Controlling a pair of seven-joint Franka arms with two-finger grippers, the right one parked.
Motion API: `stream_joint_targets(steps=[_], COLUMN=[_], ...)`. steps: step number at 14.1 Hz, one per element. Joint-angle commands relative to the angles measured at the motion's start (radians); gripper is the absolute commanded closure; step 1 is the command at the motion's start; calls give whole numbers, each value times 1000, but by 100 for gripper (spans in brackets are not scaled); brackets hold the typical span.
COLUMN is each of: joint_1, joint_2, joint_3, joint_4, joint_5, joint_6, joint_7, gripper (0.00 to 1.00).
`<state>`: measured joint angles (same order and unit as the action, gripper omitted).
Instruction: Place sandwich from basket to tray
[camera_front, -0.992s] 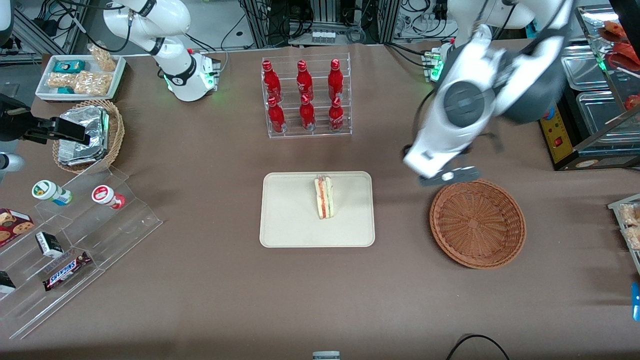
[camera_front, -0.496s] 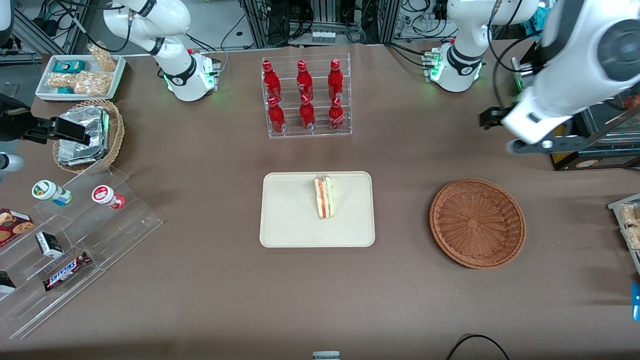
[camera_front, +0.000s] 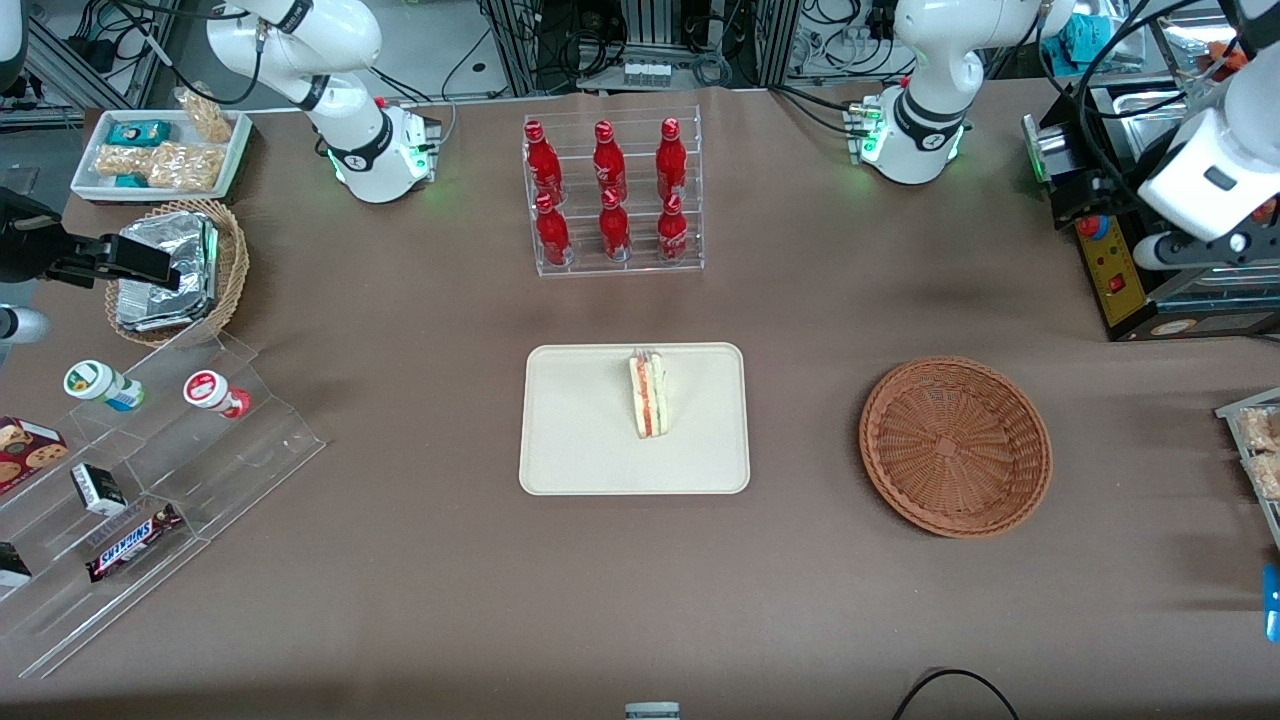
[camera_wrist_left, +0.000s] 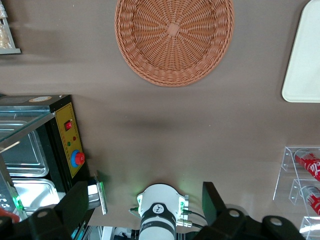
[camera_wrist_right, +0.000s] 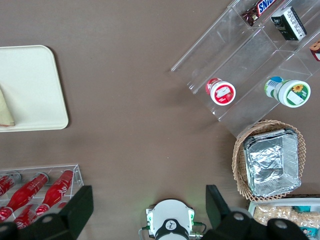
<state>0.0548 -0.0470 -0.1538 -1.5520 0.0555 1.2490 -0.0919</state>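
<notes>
The sandwich, a pale wedge with an orange-red filling stripe, stands on the cream tray in the middle of the table. Its corner also shows on the tray in the right wrist view. The reddish-brown wicker basket beside the tray holds nothing, and the left wrist view looks down into the basket with the tray's edge nearby. My gripper hangs high at the working arm's end of the table, farther from the front camera than the basket. In its own view the gripper is open, with nothing between the fingers.
A clear rack of red bottles stands farther back than the tray. A black box with a yellow panel and metal pans sit under my gripper. Toward the parked arm's end are a tan basket of foil packets, a snack tray and acrylic shelves.
My left arm has swung from just above the basket's back rim out to the working arm's end of the table. Sandwich, tray and basket have not moved.
</notes>
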Motion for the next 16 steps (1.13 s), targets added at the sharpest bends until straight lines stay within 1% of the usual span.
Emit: stream_joint_targets(steps=[1, 2, 3, 5, 6, 8, 9, 10, 11, 12, 16], joint_1=[3, 2, -3, 2, 5, 26, 36, 65, 77, 79, 80], joint_2=[-2, -2, 1, 2, -2, -36, -40, -40, -39, -37, -17], joint_3=[-7, -9, -10, -7, -4, 2, 3, 8, 8, 10, 10], joint_4=[26, 26, 23, 16, -5, -97, -108, -108, -105, -99, -39], joint_5=[-10, -10, 6, 4, 4, -3, -9, -14, -38, -46, -48], joint_6=[-57, -60, -72, -74, -28, 80, 111, 119, 116, 112, 92], joint_7=[9, 1, 4, 11, 11, 12, 12, 17, 38, 47, 44], gripper=[0, 0, 0, 0, 0, 0, 0, 0, 0, 0, 0])
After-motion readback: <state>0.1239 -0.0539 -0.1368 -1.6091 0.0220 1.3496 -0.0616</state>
